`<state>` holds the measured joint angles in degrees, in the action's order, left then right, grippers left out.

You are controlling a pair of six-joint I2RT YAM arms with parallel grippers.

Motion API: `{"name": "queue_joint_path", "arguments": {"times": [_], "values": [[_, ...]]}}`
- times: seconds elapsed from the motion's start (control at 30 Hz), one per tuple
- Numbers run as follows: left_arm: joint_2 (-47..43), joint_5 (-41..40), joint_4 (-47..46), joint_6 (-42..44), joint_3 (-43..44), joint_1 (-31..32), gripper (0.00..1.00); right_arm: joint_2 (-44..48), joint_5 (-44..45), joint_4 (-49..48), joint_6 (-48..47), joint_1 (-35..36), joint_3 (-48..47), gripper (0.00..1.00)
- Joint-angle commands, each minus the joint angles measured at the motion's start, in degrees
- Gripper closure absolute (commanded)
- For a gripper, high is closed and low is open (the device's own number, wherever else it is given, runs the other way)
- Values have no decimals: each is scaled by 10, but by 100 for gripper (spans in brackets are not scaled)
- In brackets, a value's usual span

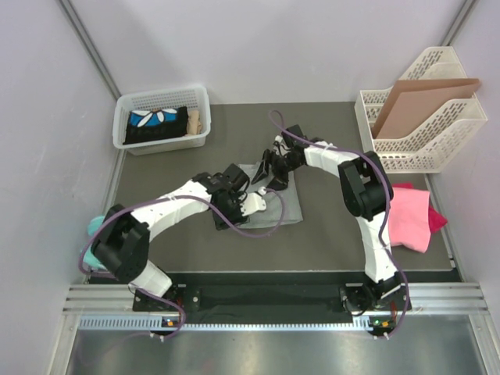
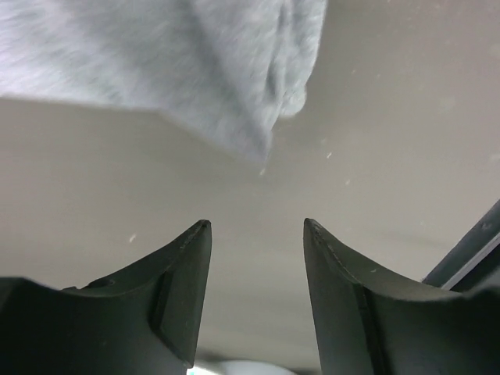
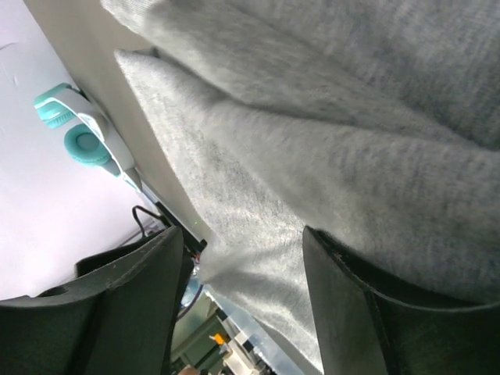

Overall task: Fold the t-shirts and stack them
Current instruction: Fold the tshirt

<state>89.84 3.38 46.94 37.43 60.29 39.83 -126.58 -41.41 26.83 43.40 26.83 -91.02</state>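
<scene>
A dark grey table [image 1: 320, 242] is shown from above, enclosed by pale walls. At its centre a heather grey t-shirt [image 1: 287, 207] is laid out as a folded rectangle. The left gripper [image 2: 258, 226] is placed at the shirt's left side. Its jaws are spread with nothing between them, bare table is seen below, and a shirt corner [image 2: 195, 62] lies just ahead of the fingertips. The right gripper [image 3: 242, 234] is held over the shirt's far edge, jaws apart. Grey cloth [image 3: 351, 156] fills its view, and no fold is seen pinched. Pink t-shirts [image 1: 408, 215] are heaped at the right edge, well apart from both grippers. A white basket [image 1: 199, 98] and a file rack [image 1: 437, 148] are set along the back.
</scene>
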Motion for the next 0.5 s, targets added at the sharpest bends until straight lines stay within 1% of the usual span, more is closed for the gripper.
{"name": "queue_joint_path", "arguments": {"times": [0.0, 0.03, 0.07, 0.17, 0.27, 0.3, 0.4, 0.47], "values": [[-85, -29, 28, 8, 54, -16, 43, 5, 9, 47, -31, -15, -67, 35], [-97, -48, 29, 11, 68, -23, 43, 17, 5, 54, -30, -17, -85, 35], [-119, -47, 30, 13, 94, -43, 43, 25, -4, 54, -29, -20, -93, 34], [-155, -43, 22, 16, 126, -78, 41, 65, -11, 60, -24, -34, -105, 33], [-178, -36, -10, 9, 122, -91, 41, 105, -3, 67, -36, -49, -88, 32], [-181, -14, -27, 6, 120, -91, 41, 114, -2, 67, -41, -56, -78, 32], [-172, 15, -58, -23, 112, -90, 41, 136, -5, 43, -44, -66, -8, 33], [-152, 20, -97, -47, 110, -90, 41, 147, -1, 25, -45, -64, 53, 35]]}}
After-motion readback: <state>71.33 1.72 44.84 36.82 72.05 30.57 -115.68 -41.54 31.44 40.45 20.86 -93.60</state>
